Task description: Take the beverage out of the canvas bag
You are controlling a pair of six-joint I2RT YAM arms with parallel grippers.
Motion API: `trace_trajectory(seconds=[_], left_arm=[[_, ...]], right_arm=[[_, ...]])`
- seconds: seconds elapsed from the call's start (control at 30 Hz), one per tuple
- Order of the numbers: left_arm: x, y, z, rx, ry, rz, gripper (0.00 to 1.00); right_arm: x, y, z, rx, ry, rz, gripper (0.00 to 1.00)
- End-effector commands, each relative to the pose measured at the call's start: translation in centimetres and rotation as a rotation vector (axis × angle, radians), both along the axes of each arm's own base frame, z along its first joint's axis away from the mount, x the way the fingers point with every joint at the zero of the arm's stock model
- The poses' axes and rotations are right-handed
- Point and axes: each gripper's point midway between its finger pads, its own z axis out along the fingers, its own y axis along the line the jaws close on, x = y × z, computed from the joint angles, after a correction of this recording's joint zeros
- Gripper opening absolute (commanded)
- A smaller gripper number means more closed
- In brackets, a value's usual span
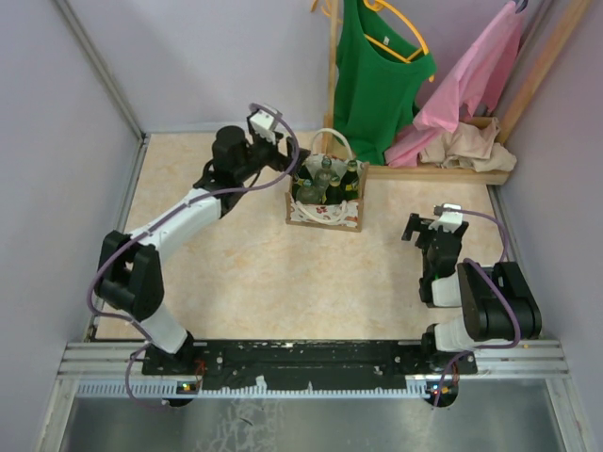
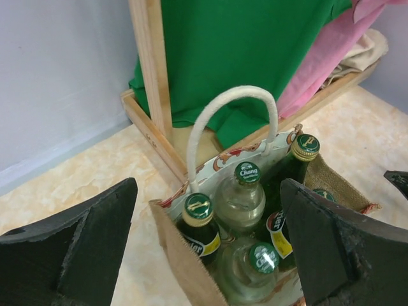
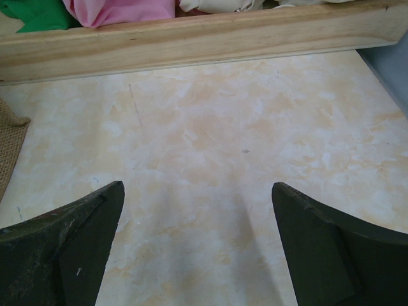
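Marbled beige tabletop [image 1: 236, 273] holds the canvas bag [image 1: 325, 209]; left gripper [image 2: 210, 255], jaws apart, should move right and down to the dark green bottle at the bag's left, while right gripper [image 3: 194, 255] waits spread and empty.

Bottles [image 2: 239, 197] stand in the canvas bag [image 1: 324, 212], before the wooden rack [image 1: 438, 171].

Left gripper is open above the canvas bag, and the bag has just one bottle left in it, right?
Not quite. The left gripper is open above the canvas bag, but the left wrist view shows several capped bottles standing in it, not one.
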Motion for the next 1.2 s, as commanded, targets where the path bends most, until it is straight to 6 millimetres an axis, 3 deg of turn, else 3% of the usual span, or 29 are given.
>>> trace_trajectory(seconds=[0.0,0.33,0.47,0.6,1.03,1.17], left_arm=[[1.1,-1.6,0.0,0.064,-0.040,0.056,1.00],[3.7,-2.8,-3.2,0.144,0.022,0.232,0.99],[4.3,-2.4,-4.2,0.145,0.044,0.298,0.82],[4.5,-2.2,-5.0,0.136,0.057,0.322,0.72],[4.3,-2.1,-8.0,0.117,0.041,0.321,0.68],[4.6,-2.4,-8.8,0.118,0.047,0.322,0.58]], right_arm=[[1.3,0.2,2.5,-0.010,-0.086,0.005,0.99],[1.3,0.2,2.5,-0.010,-0.085,0.006,0.99],[1.3,0.2,2.5,-0.011,-0.085,0.006,0.99],[1.3,0.2,2.5,-0.010,-0.086,0.005,0.99],[1.3,0.2,2.5,-0.010,-0.085,0.005,0.99],[1.3,0.2,2.5,-0.010,-0.086,0.004,0.99]])
